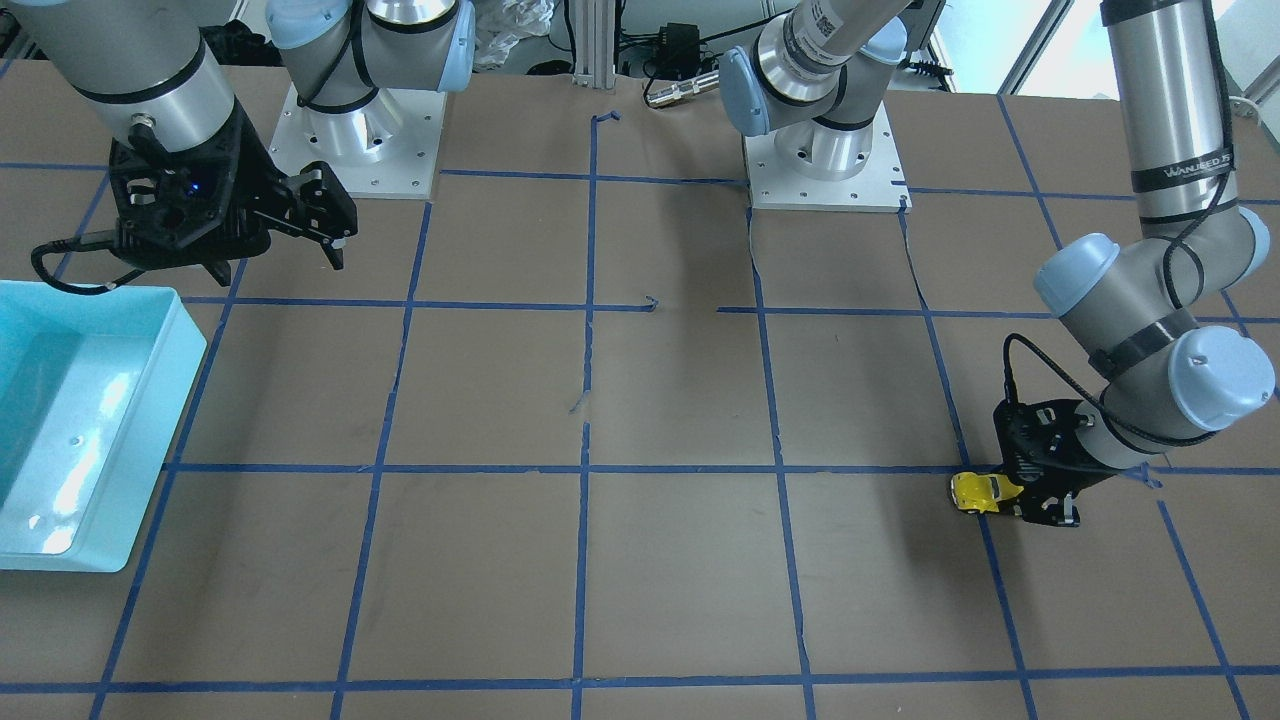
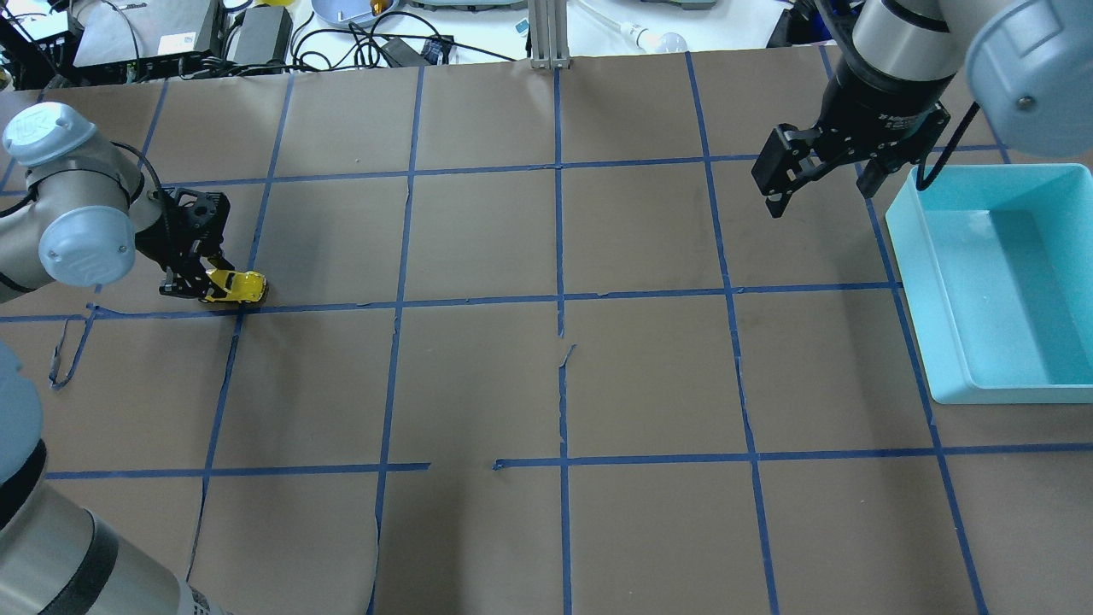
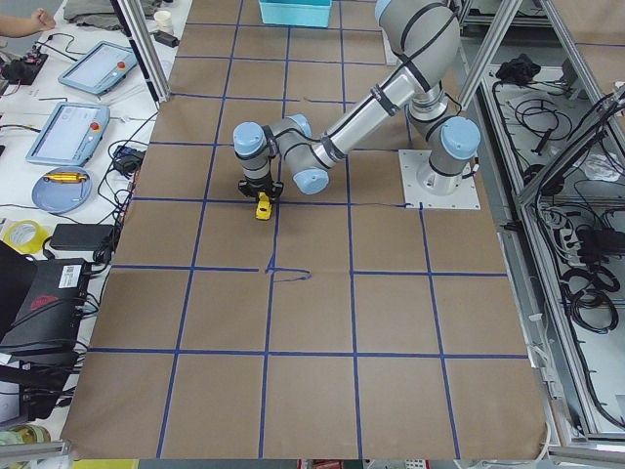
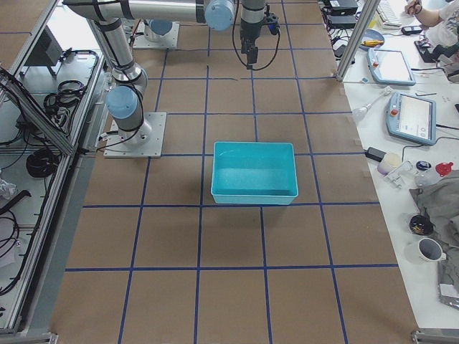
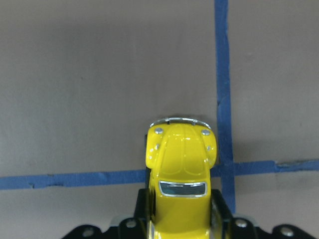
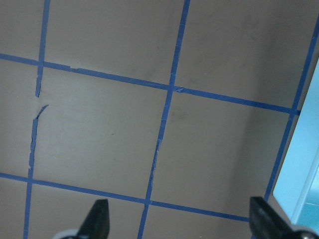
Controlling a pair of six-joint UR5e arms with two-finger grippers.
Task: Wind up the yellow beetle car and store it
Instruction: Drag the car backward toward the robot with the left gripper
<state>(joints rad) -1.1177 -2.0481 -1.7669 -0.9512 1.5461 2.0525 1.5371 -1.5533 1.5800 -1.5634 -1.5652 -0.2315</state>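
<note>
The table (image 2: 649,376) is covered in brown paper, split into squares by blue tape (image 2: 559,256). The tape is torn in places along the centre line. At the far left the left gripper (image 2: 201,290) reaches down low, its fingers clamped on the rear flanks of the car (image 2: 239,286). The car's nose points away from the gripper toward the table's middle. It lies over a tape line just beside a crossing; whether its wheels touch the paper I cannot tell. The middle squares hold only paper and tape.

Further right the right gripper (image 2: 820,179) hangs above the table with its fingers wide apart, holding nothing, near the bin's far corner. The turquoise bin (image 2: 1008,393) sits on the paper at the right end, well apart from the car.

Beyond the table's far edge stand an aluminium post (image 2: 546,34), cables and power bricks. White benches along the operators' side carry teach pendants (image 3: 83,132) and a yellow tape roll (image 3: 20,234).
</note>
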